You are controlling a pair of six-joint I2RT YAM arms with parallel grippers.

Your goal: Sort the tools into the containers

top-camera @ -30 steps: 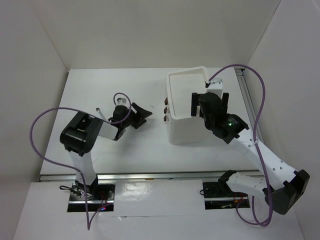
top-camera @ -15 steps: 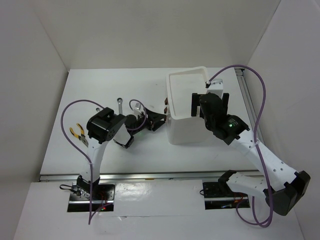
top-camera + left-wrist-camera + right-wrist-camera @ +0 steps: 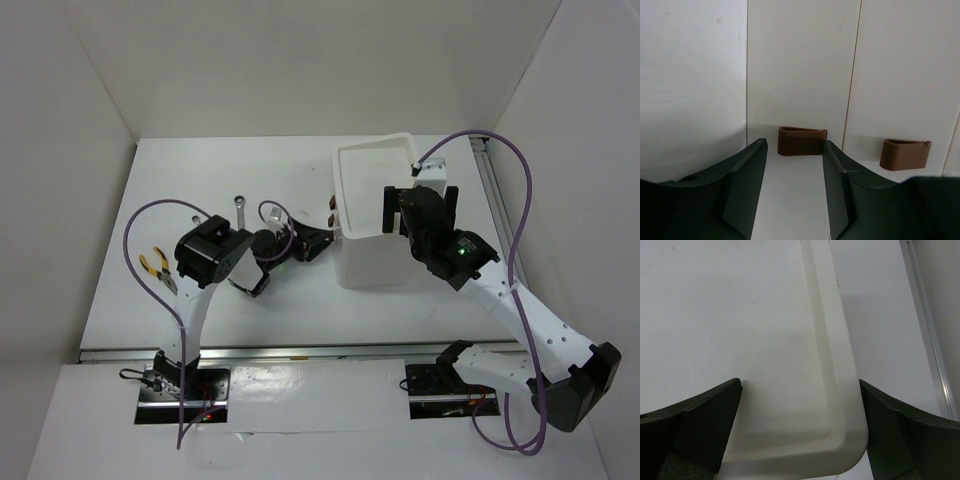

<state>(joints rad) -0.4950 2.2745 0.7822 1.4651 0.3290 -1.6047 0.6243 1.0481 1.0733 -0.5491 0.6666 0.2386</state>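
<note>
From above I see the white drawer unit (image 3: 365, 262), pliers (image 3: 154, 268) and a wrench (image 3: 240, 208) lying well left of it. Wrist views add: right gripper (image 3: 800, 387) spread wide over the tray rim (image 3: 840, 365), left gripper (image 3: 794, 150) unclenched, flanking a brown handle (image 3: 801, 141).

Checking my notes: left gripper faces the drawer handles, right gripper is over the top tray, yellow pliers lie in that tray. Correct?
No: the yellow pliers lie on the table left of the left arm, not in the top tray, as the top external view shows. The rest holds.
</note>
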